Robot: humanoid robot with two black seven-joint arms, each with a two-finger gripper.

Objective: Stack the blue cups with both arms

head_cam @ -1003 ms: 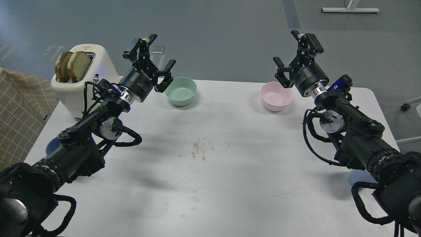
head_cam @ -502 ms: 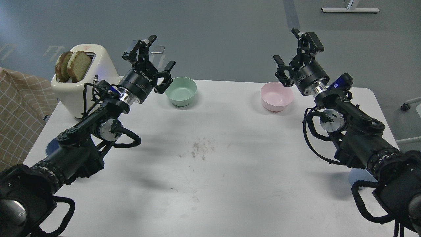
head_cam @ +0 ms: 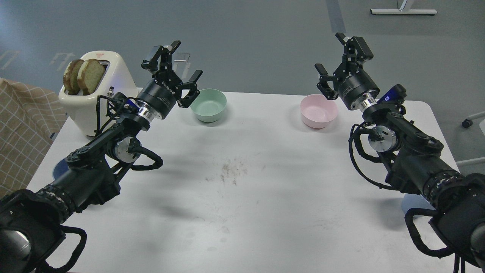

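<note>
Only slivers of the two pale-blue cups show. One cup [head_cam: 57,169] peeks out under my left forearm at the table's left edge. The other cup [head_cam: 412,201] peeks out under my right forearm near the right edge. My left gripper [head_cam: 184,62] is open and empty, raised above the table's far left, just left of the mint-green bowl [head_cam: 208,105]. My right gripper [head_cam: 334,57] is open and empty, raised above the far right, just right of and above the pink bowl [head_cam: 318,110]. Both grippers are far from the cups.
A cream toaster [head_cam: 99,89] with two bread slices stands at the far left corner. The white table [head_cam: 242,212] has a smudge of crumbs [head_cam: 231,170] at its middle. A checked cloth [head_cam: 22,129] lies off the left edge.
Both grippers have shifted only very slightly and stay open. Nothing on the table has moved.
</note>
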